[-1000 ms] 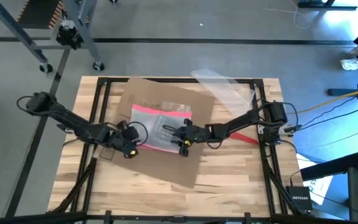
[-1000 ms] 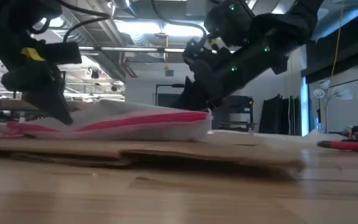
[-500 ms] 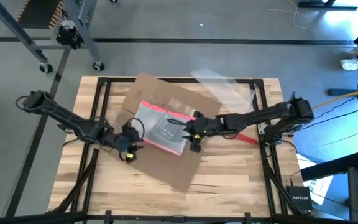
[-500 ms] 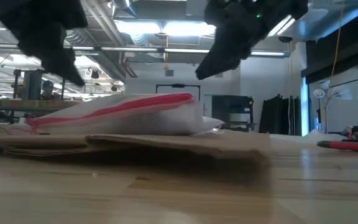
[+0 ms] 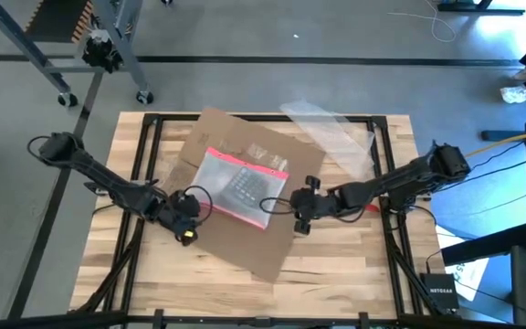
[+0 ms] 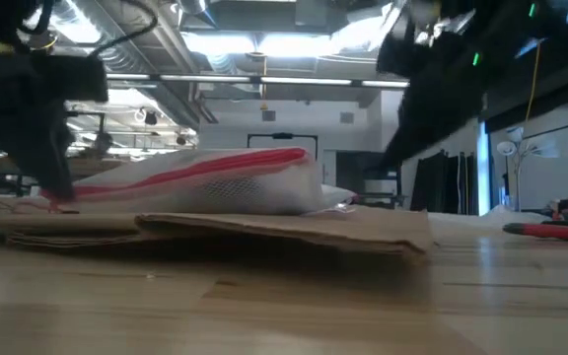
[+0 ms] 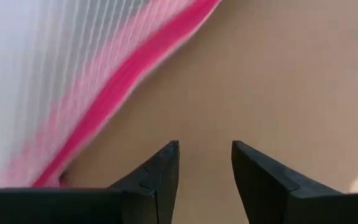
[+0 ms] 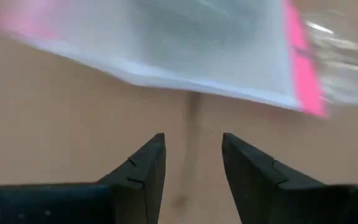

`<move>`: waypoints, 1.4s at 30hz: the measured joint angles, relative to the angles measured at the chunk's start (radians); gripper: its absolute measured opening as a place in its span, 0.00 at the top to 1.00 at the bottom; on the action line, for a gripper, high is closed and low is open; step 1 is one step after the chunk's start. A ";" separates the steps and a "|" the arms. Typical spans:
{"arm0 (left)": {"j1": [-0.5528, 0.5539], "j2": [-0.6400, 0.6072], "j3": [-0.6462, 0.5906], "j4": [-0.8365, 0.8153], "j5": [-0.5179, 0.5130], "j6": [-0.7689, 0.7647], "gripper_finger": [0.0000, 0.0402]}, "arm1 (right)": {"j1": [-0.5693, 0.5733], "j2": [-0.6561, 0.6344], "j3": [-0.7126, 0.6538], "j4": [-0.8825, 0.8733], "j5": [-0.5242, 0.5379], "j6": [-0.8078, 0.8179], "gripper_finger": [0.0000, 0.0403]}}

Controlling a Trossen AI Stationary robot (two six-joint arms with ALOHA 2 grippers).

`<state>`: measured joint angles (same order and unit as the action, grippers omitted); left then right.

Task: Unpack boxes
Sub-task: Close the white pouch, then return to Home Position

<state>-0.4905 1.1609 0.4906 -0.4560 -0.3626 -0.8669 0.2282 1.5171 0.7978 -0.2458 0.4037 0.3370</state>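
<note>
The box (image 5: 265, 239) is a brown cardboard sheet lying flat on the wooden table. A clear plastic pouch (image 5: 240, 185) with a pink-red zip edge (image 5: 249, 162) lies on top of it. My left gripper (image 5: 188, 212) stands open at the pouch's left corner, over bare cardboard (image 7: 272, 74), with the pink edge (image 7: 123, 81) just beside its fingers. My right gripper (image 5: 298, 208) is open too, raised above the cardboard to the right of the pouch (image 8: 179, 43). Nothing is between either pair of fingers.
A crumpled clear plastic sheet (image 5: 331, 128) lies at the table's far right. A red tool (image 5: 365, 203) lies near the right arm and shows in the low view as a red tool (image 6: 550, 230) too. Bare wood (image 5: 208, 283) lies along the near edge.
My right gripper has drawn back from the pouch toward the table's right edge and has risen. My left gripper has shifted a little along the pouch's left end. The pouch and the cardboard under it have turned on the table, so the pouch's pink edge now slants.
</note>
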 joint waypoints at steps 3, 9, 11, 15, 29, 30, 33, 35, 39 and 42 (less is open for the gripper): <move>-0.021 0.042 -0.027 0.101 0.006 -0.060 0.66 | -0.030 0.039 -0.052 0.058 0.040 0.005 0.63; -0.084 0.144 -0.035 0.293 0.018 -0.100 0.66 | -0.101 0.118 -0.102 0.181 -0.065 -0.101 0.63; -0.098 0.193 -0.035 0.380 0.015 -0.118 0.66 | -0.131 0.127 -0.103 0.207 -0.069 -0.166 0.63; -0.110 0.303 -0.028 0.559 0.008 -0.117 0.66 | -0.207 0.141 -0.106 0.234 -0.086 -0.296 0.63; -0.092 0.047 0.286 0.051 -0.114 0.194 0.66 | -0.218 -0.201 0.002 0.010 -0.269 -0.319 0.63; -0.081 0.012 0.296 0.044 -0.173 0.260 0.66 | -0.222 -0.227 0.002 0.023 -0.281 -0.318 0.63; -0.013 -0.070 0.300 0.058 -0.281 0.476 0.67 | -0.240 -0.300 -0.004 0.051 -0.316 -0.324 0.63; 0.067 -0.107 0.295 0.045 -0.284 0.572 0.70 | -0.265 -0.330 -0.010 0.110 -0.363 -0.332 0.63; 0.267 -0.175 0.221 0.120 -0.108 0.719 0.80 | -0.348 -0.356 -0.049 0.212 -0.490 -0.322 0.63; 0.392 -0.248 0.119 0.215 0.018 0.745 0.89 | -0.399 -0.365 -0.080 0.250 -0.563 -0.295 0.66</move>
<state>-0.0987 0.9132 0.6095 -0.2406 -0.3447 -0.1215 -0.1711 1.1524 0.7177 0.0043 -0.1596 0.0419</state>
